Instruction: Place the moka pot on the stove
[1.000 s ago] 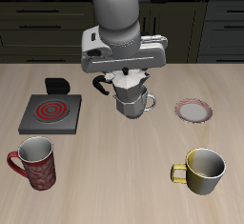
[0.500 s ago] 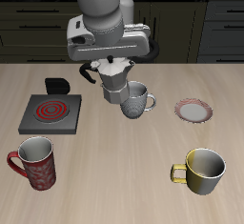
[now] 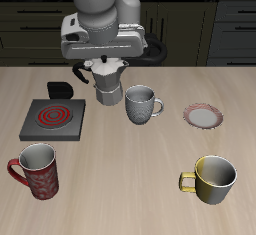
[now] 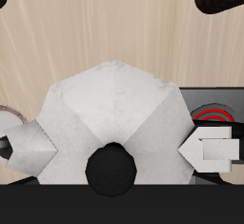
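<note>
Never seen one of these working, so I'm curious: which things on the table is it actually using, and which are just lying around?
In use:
moka pot, held in the gripper
stove

Lying about:
grey patterned mug
red mug
yellow mug
small pink-rimmed plate

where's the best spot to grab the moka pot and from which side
Grip the moka pot across its upper body from straight above, as the gripper does now: one finger on each opposite flat facet, which gives the pads parallel faces. Approaching from above also keeps clear of the black handle sticking out sideways and the lid knob.
</note>
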Motion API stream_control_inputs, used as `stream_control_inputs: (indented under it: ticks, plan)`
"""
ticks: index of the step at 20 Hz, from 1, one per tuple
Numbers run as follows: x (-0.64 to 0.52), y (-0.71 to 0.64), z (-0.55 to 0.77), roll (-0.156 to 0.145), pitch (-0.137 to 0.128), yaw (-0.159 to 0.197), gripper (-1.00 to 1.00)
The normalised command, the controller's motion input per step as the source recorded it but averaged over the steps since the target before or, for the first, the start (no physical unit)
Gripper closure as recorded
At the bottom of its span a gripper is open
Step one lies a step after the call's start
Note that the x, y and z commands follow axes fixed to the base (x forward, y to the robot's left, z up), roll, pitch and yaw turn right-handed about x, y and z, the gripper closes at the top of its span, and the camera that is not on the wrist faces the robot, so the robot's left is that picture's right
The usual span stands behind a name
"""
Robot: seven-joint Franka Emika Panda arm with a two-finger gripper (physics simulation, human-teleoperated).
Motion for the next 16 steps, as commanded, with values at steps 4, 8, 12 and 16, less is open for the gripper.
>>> stream_control_inputs:
  ticks: [4, 8, 12, 16]
  plan:
    - [-0.27, -0.32, -0.1, -0.054, -0.052, 0.051, 1.0]
    - [-0.27, -0.26, -0.08, -0.03, -0.01, 0.005, 1.0]
    - [-0.19, -0.28, -0.08, -0.023, -0.019, 0.035, 1.0]
    - [-0.32, -0.33, -0.11, -0.01, -0.017, 0.032, 1.0]
